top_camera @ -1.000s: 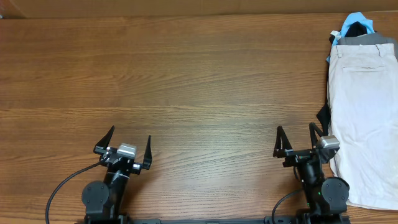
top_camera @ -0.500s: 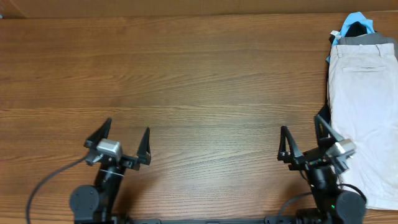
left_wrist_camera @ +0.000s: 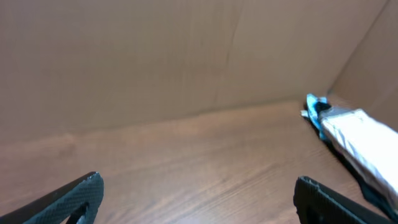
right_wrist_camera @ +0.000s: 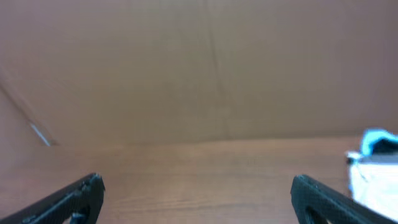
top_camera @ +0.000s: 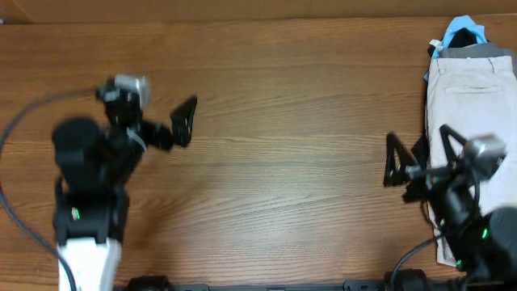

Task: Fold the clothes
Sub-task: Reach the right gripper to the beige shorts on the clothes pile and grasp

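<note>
The pale beige shorts (top_camera: 477, 97) lie flat at the table's far right edge, waistband toward the back. They top a pile with a grey garment (top_camera: 485, 50), a light blue one (top_camera: 464, 28) and a black one beneath. My right gripper (top_camera: 422, 158) is open and empty, raised just left of the shorts; its arm covers their near part. My left gripper (top_camera: 166, 125) is open and empty, raised over the left of the table, far from the shorts. In the left wrist view (left_wrist_camera: 199, 199) the shorts (left_wrist_camera: 360, 134) show at right. The right wrist view (right_wrist_camera: 198, 193) catches their edge (right_wrist_camera: 373, 180).
The brown wooden table (top_camera: 283, 121) stretches between the two arms. A brown cardboard wall (left_wrist_camera: 186, 56) stands along the back edge. The left arm's cable (top_camera: 32, 113) loops out at the far left.
Both arms have lifted from their rest near the front edge. The left gripper moved up and toward the back. The right gripper moved back and right, beside the shorts.
</note>
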Robot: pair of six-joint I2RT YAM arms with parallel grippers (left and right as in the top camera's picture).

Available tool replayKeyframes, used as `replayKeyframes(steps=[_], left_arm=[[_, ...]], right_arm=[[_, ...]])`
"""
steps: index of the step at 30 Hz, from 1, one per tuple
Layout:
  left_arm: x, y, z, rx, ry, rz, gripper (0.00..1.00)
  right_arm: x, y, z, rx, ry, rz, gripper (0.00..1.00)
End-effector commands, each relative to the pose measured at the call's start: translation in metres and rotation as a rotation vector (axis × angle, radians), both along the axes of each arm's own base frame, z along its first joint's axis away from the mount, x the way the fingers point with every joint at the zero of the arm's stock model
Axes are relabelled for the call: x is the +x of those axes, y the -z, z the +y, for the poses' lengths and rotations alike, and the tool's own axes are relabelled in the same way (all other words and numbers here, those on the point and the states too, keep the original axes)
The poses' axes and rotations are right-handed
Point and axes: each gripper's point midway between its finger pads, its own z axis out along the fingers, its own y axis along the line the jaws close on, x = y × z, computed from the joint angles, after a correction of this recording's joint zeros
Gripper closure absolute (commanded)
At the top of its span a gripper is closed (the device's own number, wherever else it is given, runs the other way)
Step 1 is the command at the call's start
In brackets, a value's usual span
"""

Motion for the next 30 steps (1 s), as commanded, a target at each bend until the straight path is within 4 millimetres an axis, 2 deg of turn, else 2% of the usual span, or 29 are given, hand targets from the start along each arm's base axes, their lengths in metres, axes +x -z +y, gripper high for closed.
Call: replayKeyframes(steps=[1, 5, 9, 12, 15, 18, 21, 25, 30], left_arm=[[0.023, -0.018, -0.006, 0.045, 0.071, 0.009, 0.0], [0.05, -0.007, -0.005, 0.051, 0.08, 0.13, 0.0], [0.069, 0.013, -0.005, 0.044, 0.083, 0.206, 0.0], [0.079, 0.038, -0.004, 0.037, 0.085, 0.274, 0.0], [0.088, 0.062, -0.004, 0.032, 0.087, 0.336, 0.0], [0.096, 0.082, -0.003, 0.028, 0.087, 0.38, 0.0], [0.101, 0.097, -0.003, 0.025, 0.088, 0.416, 0.0], [0.105, 0.112, -0.003, 0.022, 0.089, 0.452, 0.0], [0.11, 0.134, -0.002, 0.019, 0.087, 0.501, 0.0]], right_arm=[[0.017, -0.019, -0.013, -0.062, 0.078, 0.057, 0.0], [0.042, -0.01, -0.029, -0.11, 0.171, 0.249, 0.0], [0.071, 0.015, -0.039, -0.154, 0.214, 0.471, 0.0], [0.096, 0.04, -0.046, -0.17, 0.23, 0.609, 0.0], [0.119, 0.075, -0.054, -0.184, 0.252, 0.719, 0.0], [0.134, 0.11, -0.073, -0.204, 0.308, 0.826, 0.0], [0.141, 0.14, -0.093, -0.194, 0.347, 0.92, 0.0], [0.138, 0.174, -0.126, -0.165, 0.42, 1.04, 0.04], [0.13, 0.21, -0.162, -0.122, 0.494, 1.168, 0.04]])
